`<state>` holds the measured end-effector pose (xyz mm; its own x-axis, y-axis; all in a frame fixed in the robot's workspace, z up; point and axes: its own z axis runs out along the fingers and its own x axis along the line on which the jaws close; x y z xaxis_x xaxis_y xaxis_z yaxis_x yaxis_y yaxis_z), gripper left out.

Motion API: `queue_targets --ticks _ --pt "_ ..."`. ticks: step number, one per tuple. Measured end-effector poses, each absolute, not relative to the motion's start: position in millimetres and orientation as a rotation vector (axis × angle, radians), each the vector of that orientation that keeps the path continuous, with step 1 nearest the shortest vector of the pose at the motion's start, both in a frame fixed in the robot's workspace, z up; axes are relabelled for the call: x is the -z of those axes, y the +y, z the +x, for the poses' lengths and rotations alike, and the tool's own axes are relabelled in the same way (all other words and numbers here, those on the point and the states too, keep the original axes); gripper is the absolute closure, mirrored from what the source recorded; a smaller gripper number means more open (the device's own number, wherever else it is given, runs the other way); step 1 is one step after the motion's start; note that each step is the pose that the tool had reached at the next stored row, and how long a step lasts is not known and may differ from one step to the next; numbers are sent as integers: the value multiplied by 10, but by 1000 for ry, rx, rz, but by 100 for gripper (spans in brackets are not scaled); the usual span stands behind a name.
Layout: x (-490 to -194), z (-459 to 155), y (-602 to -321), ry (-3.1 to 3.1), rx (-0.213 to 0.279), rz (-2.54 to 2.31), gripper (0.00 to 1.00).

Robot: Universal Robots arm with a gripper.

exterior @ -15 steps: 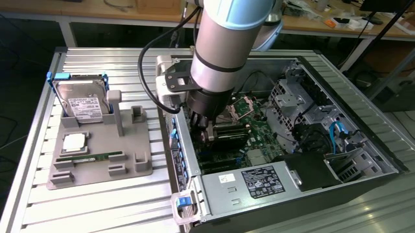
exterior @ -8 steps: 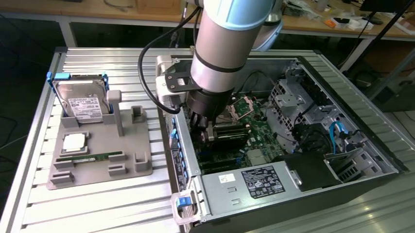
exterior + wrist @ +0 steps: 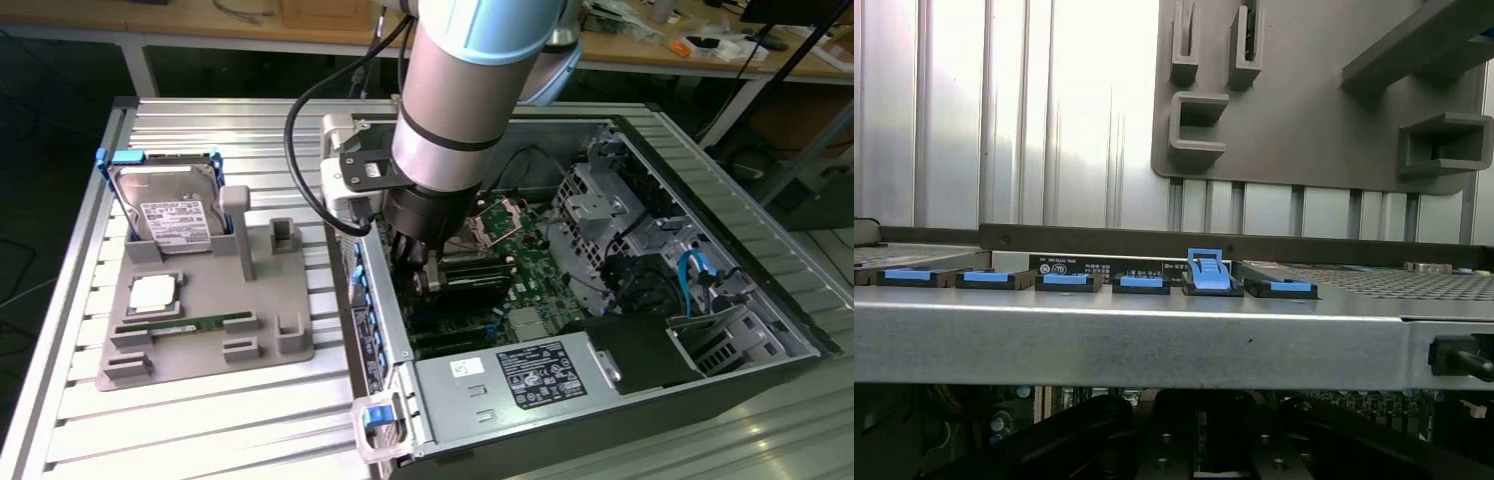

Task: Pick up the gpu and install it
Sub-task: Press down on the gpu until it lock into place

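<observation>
Gripper sits low inside the open grey computer case, over a flat black gpu card against the green motherboard. Its fingers are nearly closed, most likely on something held.

One open computer case is seen on the slatted table, and one robot arm is lowered into it. Beside the case, one grey holder tray is found, on which one hard drive, one processor chip and one green RAM stick are counted. Along the case's rear edge, six blue slot clips are counted, one being raised.
</observation>
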<state>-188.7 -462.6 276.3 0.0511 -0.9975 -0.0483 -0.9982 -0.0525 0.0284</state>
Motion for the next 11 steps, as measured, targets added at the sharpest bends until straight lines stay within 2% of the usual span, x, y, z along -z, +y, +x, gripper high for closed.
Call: queue_targets --ticks 11 --pt "-2784 -1887 -4626 2153 -85 -2268 84"
